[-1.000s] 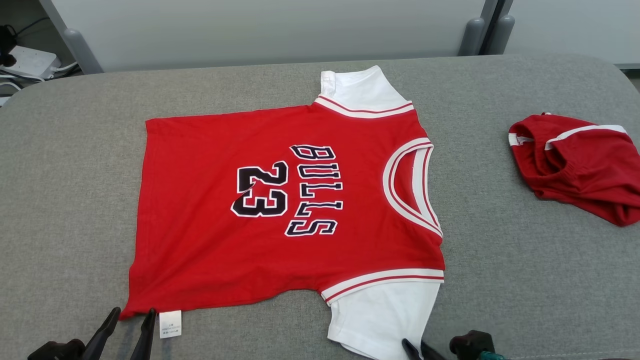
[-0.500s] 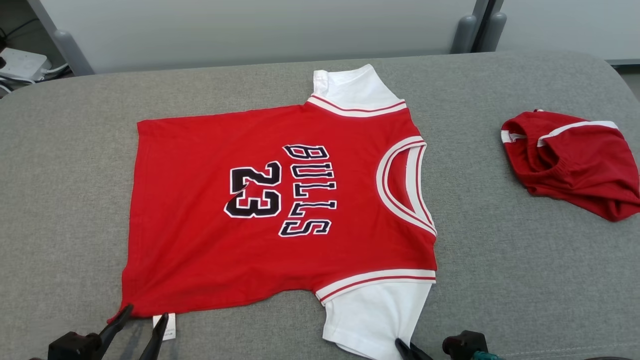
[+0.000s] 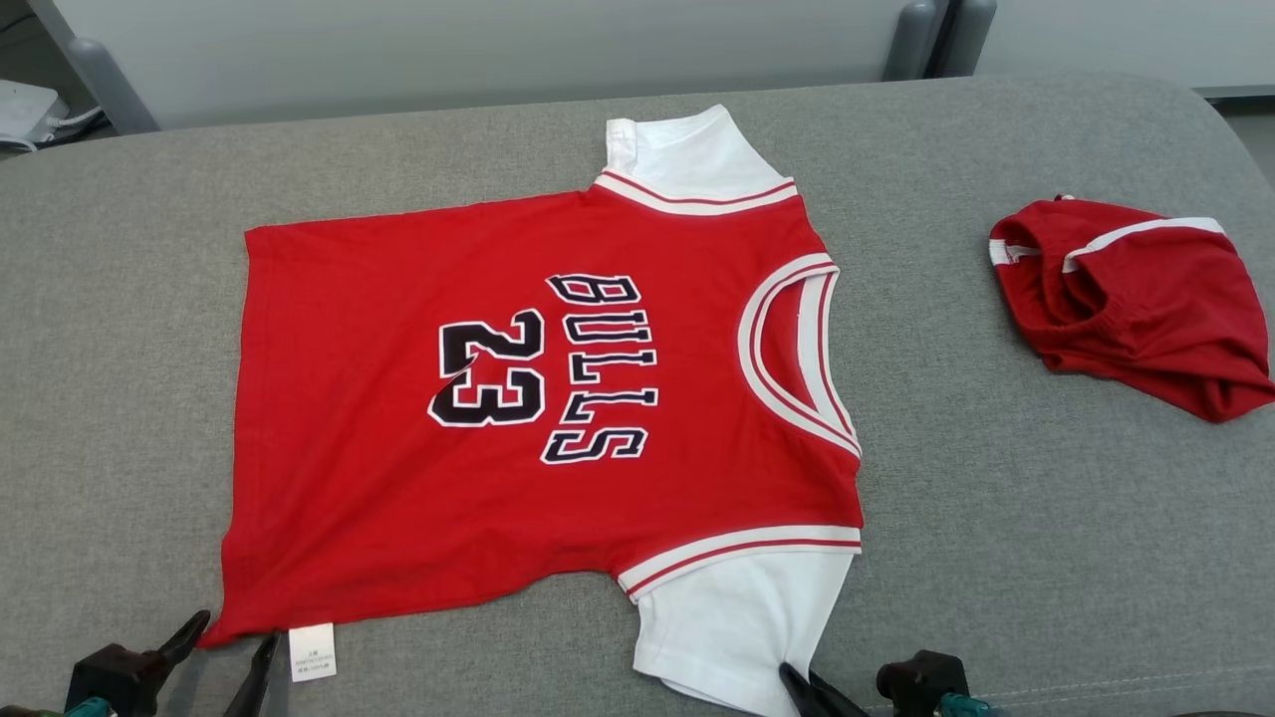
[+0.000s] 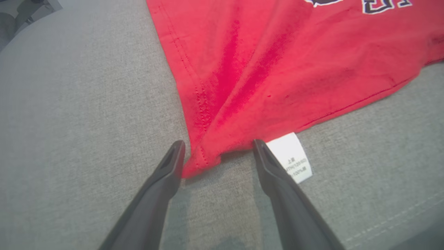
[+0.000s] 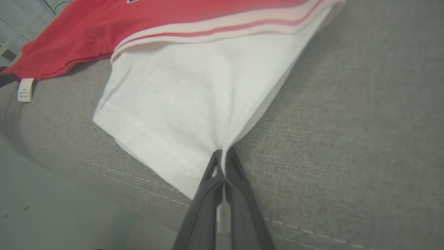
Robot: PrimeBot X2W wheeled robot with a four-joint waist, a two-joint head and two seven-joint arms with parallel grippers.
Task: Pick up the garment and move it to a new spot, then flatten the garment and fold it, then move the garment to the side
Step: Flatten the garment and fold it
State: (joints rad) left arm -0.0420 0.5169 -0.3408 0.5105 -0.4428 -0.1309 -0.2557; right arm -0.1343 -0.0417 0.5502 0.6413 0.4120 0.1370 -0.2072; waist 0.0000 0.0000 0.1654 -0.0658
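The garment (image 3: 398,448) is a red jersey with white sleeves, spread flat on the grey padded table (image 3: 996,518) with its collar to the right. My left gripper (image 3: 237,632) is open at the near left hem corner. In the left wrist view the left gripper (image 4: 218,144) has a finger on each side of that red corner, beside the white care label (image 4: 289,158). My right gripper (image 3: 802,685) is shut on the edge of the near white sleeve (image 5: 180,104). In the right wrist view the right gripper (image 5: 223,152) has the cloth pinched between its tips.
A second red garment (image 3: 1126,299) lies crumpled at the table's right end. The table's front edge runs just behind both grippers. A pale wall with grey frame posts (image 3: 911,40) stands behind the table.
The right fingers have closed on the white sleeve's edge. The head view has shifted, so the whole picture sits higher and further left. The left gripper stays open at the hem corner.
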